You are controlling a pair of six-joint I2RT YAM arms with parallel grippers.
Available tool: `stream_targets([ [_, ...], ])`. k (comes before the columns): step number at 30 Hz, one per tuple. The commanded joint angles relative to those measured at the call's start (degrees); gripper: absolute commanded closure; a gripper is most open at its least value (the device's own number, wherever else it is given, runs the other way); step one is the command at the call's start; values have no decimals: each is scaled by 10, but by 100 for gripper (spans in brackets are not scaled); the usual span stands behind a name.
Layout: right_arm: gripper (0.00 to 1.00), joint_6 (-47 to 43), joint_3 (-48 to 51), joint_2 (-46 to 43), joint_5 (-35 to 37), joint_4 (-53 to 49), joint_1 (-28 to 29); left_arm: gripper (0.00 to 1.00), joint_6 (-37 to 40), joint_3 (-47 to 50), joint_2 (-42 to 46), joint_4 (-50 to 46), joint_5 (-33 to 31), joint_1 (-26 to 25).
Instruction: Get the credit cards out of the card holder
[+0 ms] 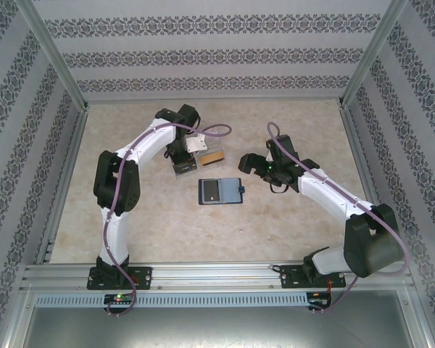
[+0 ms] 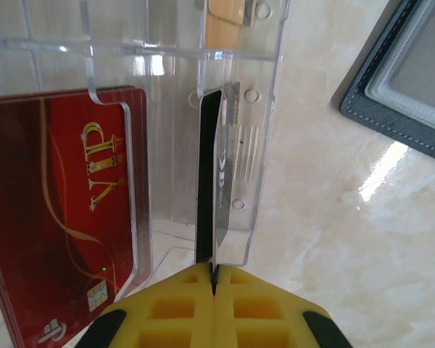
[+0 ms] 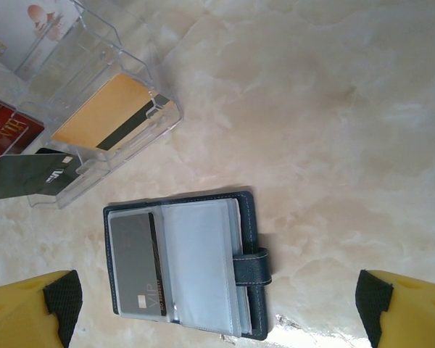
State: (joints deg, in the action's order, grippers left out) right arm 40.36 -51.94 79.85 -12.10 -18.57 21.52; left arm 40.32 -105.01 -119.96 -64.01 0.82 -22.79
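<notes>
"How far along are they?"

"Well on, I'd say. The red card (image 2: 51, 203), the white card (image 3: 14, 29) and the orange-gold card (image 3: 101, 109) lie in the compartments of the clear tray (image 2: 275, 109). The left tool (image 2: 214, 272) is pinched tight on the black card (image 2: 206, 181), held on edge over a slot."

"So the card holder (image 3: 196, 261) is emptied?"

"Not quite. It lies open on the worktop (image 3: 333, 109) near the tray, and a grey card (image 3: 134, 264) shows in one sleeve. The right tool (image 3: 216, 297) hangs above it, jaws spread wide, gripping nothing."
</notes>
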Motion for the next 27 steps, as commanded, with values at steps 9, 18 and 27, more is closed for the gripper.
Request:
stream_targets([
  [9, 2, 5, -10, 21, -5, 6, 6, 83, -4, -55, -22, -36, -8, 6],
  [18, 2, 2, -8, 20, 4, 4, 13, 74, -23, -52, 8, -23, -1, 6],
  [27, 11, -20, -23, 27, 53, -13, 82, 55, -174, 86, 157, 147, 0, 6],
])
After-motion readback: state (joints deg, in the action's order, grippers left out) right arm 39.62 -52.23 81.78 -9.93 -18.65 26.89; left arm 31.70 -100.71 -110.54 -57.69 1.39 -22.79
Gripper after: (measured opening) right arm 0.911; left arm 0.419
